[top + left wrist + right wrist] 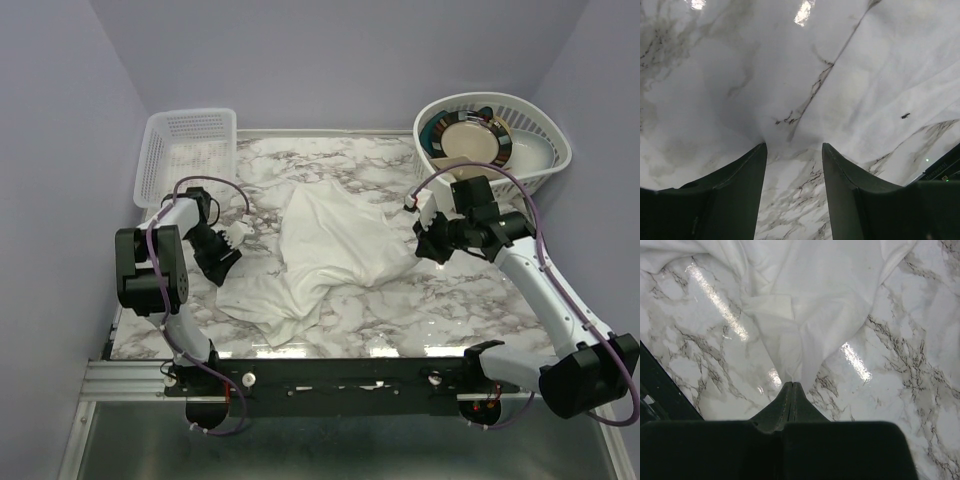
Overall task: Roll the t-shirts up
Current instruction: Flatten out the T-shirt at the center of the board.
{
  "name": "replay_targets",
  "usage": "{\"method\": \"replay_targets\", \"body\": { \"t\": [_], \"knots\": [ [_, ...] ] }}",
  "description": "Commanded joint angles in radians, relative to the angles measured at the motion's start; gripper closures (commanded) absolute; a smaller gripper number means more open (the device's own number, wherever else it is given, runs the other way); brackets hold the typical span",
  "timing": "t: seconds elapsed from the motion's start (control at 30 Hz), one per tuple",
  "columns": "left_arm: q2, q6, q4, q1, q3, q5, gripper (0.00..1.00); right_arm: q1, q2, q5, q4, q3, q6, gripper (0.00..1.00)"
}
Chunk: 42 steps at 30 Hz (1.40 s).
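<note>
Pinching what looks like a drawn-out tip of the t-shirt point(805, 300) in the clenched right gripper point(792, 386), at the cloth's right edge. Hovering with the left gripper point(794, 150) spread and empty above the marble table point(715, 75), near the cloth's left edge. Lying crumpled mid-table between both arms, bunched and creased, nowhere flat. Likely light, limp and thin: bound to sag, fold over and slide on glossy stone. Best taken at hem corners or shoulder seams, pinched firmly, then drawn apart to spread before rolling. Only one shirt made out for certain.
</note>
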Motion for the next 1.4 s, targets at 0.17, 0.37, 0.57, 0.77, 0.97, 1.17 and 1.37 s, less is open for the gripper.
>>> {"method": "replay_targets", "body": {
  "t": [0.17, 0.37, 0.57, 0.77, 0.97, 1.17, 1.37],
  "knots": [
    [-0.031, 0.018, 0.147, 0.003, -0.166, -0.001, 0.47, -0.003, 0.035, 0.037, 0.036, 0.043, 0.013, 1.00],
    [-0.054, 0.005, 0.182, -0.006, -0.198, 0.029, 0.48, -0.003, 0.039, 0.043, 0.041, 0.042, 0.014, 1.00],
    [-0.087, -0.015, 0.240, -0.043, -0.252, 0.010, 0.47, -0.003, 0.035, 0.044, 0.042, 0.032, 0.016, 0.99],
    [-0.113, -0.071, 0.319, -0.078, -0.294, -0.029, 0.54, -0.003, 0.036, 0.047, 0.044, 0.034, 0.016, 1.00],
    [-0.120, -0.107, 0.355, -0.116, -0.333, -0.037, 0.53, -0.003, 0.049, 0.044, 0.044, 0.040, 0.011, 1.00],
    [-0.181, -0.111, 0.382, -0.122, -0.387, 0.037, 0.58, -0.004, 0.052, 0.041, 0.062, 0.026, 0.016, 0.99],
    [-0.227, -0.113, 0.322, -0.101, -0.352, 0.224, 0.78, -0.004, 0.055, 0.150, 0.160, 0.000, 0.095, 1.00]
  ]
}}
